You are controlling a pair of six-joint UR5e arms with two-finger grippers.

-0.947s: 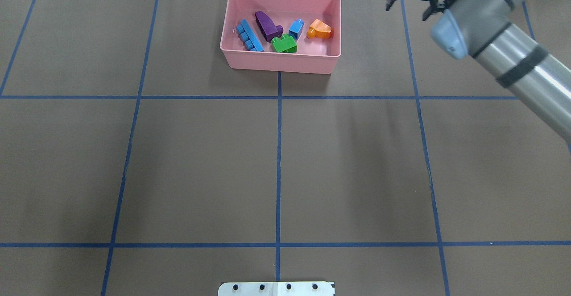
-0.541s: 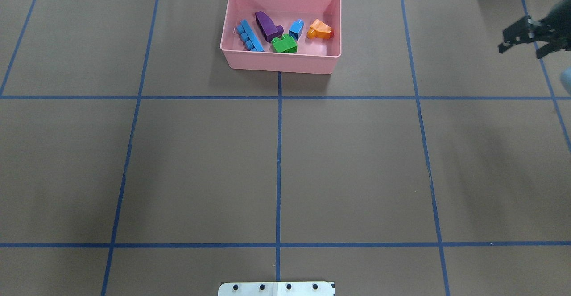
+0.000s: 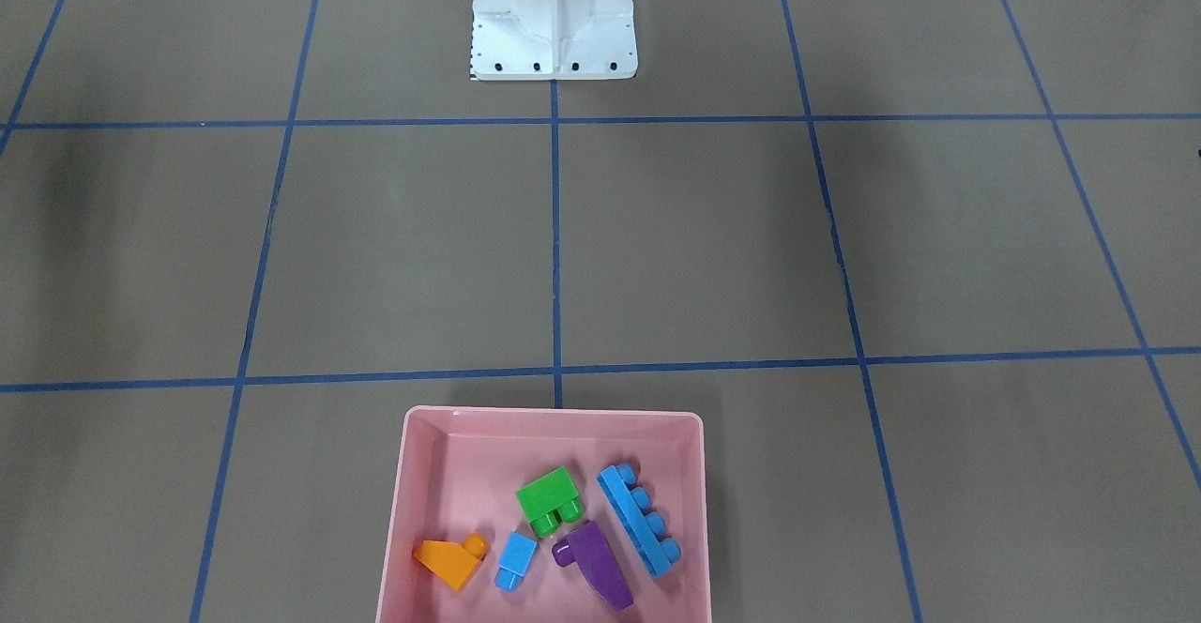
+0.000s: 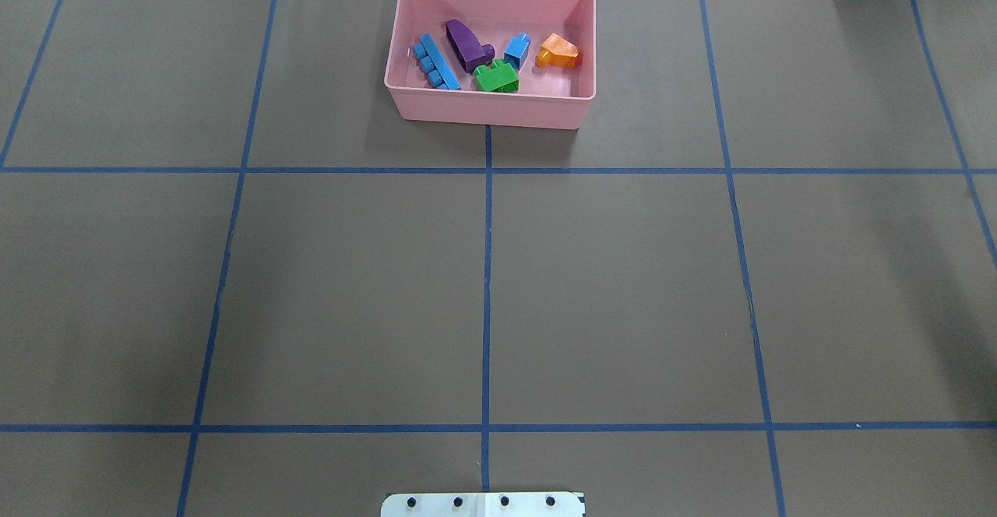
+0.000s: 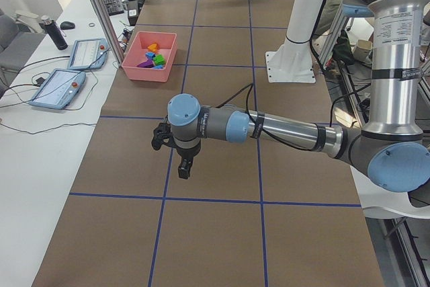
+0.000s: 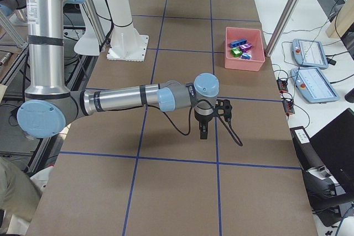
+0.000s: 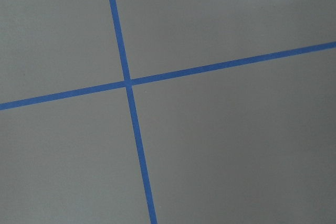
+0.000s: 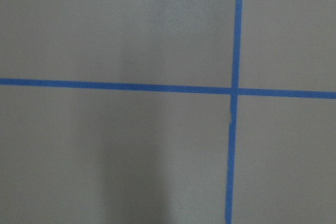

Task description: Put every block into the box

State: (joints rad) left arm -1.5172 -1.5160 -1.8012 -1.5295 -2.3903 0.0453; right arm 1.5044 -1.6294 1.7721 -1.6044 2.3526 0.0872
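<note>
1. Pink box (image 4: 491,109) sits at the far side of the brown table (image 4: 623,283), and all five blocks lie inside it.
2. From our left we see the long blue brick (image 4: 435,61), purple brick (image 4: 467,44), green brick (image 4: 496,78), small blue brick (image 4: 517,50) and orange brick (image 4: 559,51).
3. Our left gripper (image 5: 185,166) hangs high over the table, well apart from the box. It is open.
4. Our right gripper (image 6: 203,131) hangs likewise, and it is open too.
</note>
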